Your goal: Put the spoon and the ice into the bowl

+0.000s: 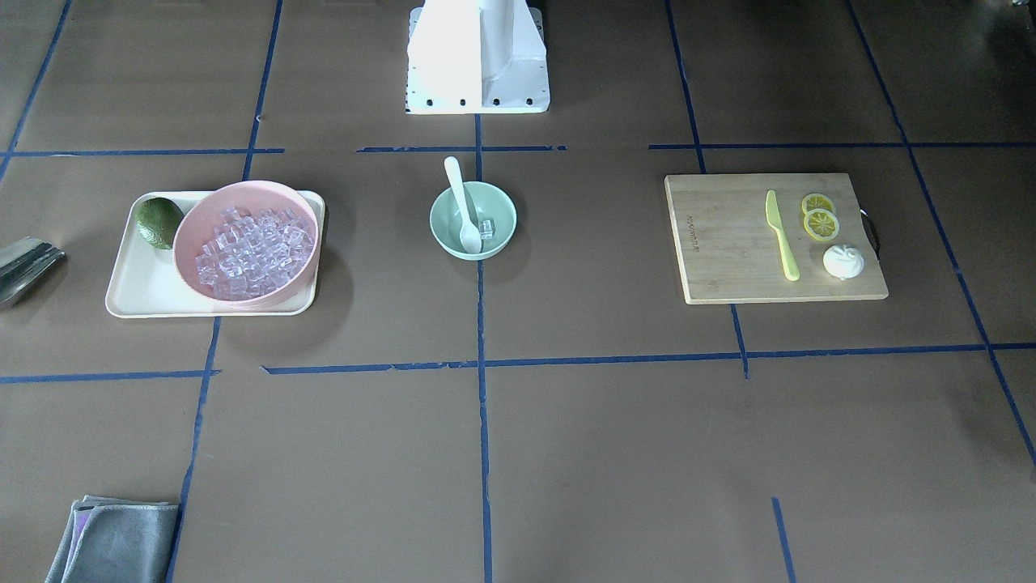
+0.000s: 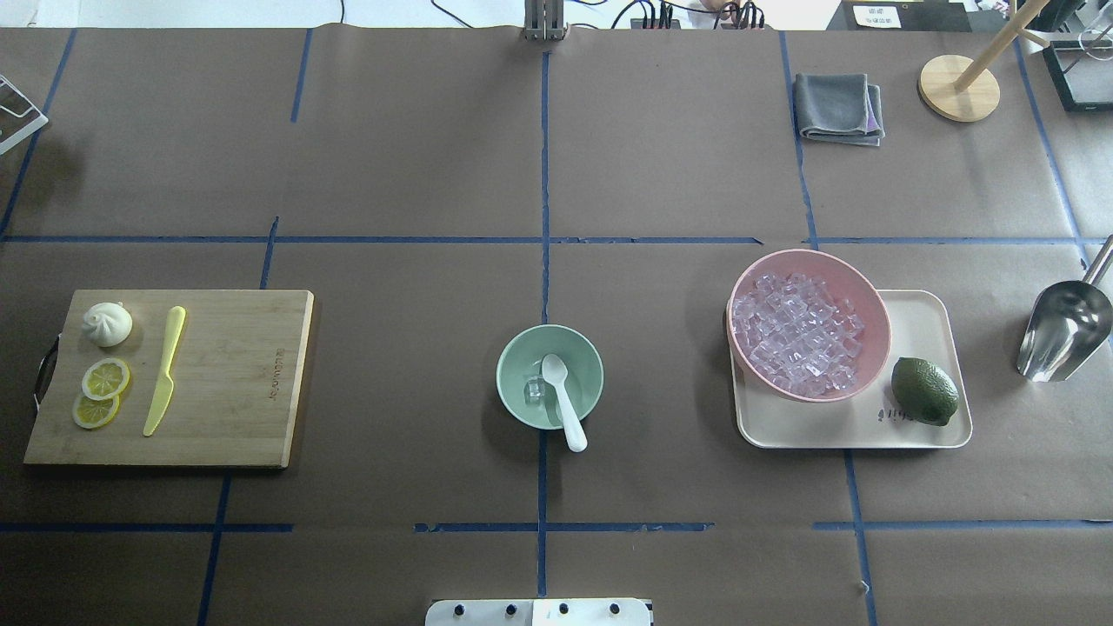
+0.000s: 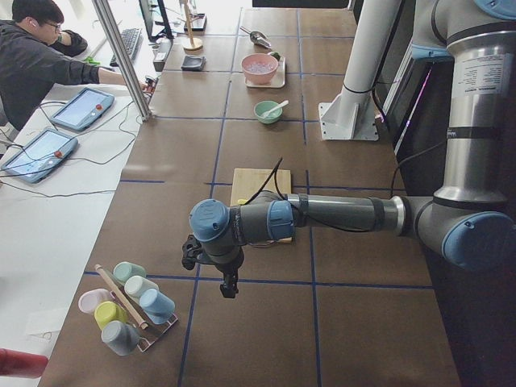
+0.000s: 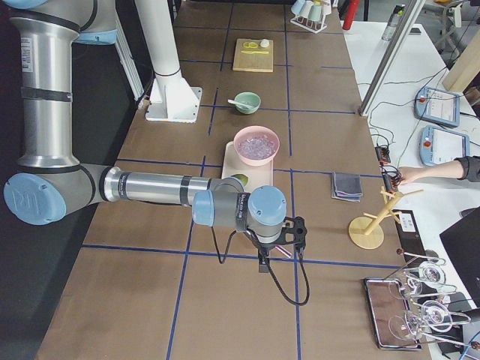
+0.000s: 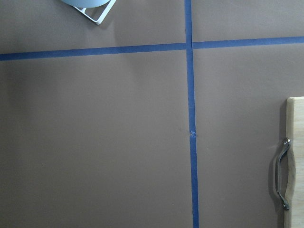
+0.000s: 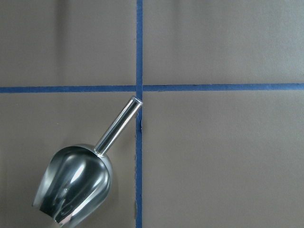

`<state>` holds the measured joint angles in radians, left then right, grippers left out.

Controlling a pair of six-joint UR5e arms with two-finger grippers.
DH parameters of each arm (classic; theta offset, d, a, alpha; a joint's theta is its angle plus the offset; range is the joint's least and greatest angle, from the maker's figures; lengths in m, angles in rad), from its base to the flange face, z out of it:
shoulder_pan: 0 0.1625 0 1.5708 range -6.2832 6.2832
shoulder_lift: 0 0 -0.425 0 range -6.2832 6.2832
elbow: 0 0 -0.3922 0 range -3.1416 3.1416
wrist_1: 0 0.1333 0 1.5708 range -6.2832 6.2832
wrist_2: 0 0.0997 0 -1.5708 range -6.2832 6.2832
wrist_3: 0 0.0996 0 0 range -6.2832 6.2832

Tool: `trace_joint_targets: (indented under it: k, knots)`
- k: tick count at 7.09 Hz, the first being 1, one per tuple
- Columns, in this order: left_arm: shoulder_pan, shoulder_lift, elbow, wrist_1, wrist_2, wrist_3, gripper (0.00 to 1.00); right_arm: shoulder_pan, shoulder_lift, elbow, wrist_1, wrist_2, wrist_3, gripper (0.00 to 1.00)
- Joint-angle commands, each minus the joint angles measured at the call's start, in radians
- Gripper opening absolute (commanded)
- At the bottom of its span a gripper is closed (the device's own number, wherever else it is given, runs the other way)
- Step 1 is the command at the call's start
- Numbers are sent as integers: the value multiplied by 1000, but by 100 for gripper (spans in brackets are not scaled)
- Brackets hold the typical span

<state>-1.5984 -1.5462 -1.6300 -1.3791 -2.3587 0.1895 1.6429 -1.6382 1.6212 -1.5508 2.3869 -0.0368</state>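
Observation:
The mint-green bowl stands at the table's middle, also in the overhead view. The white spoon lies in it, scoop down and handle over the rim toward the robot. A clear ice cube sits in the bowl beside the scoop. The left gripper hangs over bare table beyond the cutting board, far from the bowl. The right gripper hangs over the table's other end, above the metal scoop. Both show only in the side views, and they are open.
A pink bowl full of ice cubes and a lime sit on a cream tray. A metal scoop lies right of it. A cutting board holds a yellow-green knife, lemon slices and a bun. A grey cloth lies far right.

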Motion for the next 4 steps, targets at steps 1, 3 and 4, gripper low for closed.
trace_joint_targets:
  k: [1,3,4]
  knots:
    - [0,0,-1,0,-1,-4,100,0,-2,0,0,0,0,100]
    - [-2,3,-1,-40,1,-39,100,0,-2,0,2,0,0,99]
    - [-2,6,8,-92,1,-83,100,0,0,2,2,0,0,100]
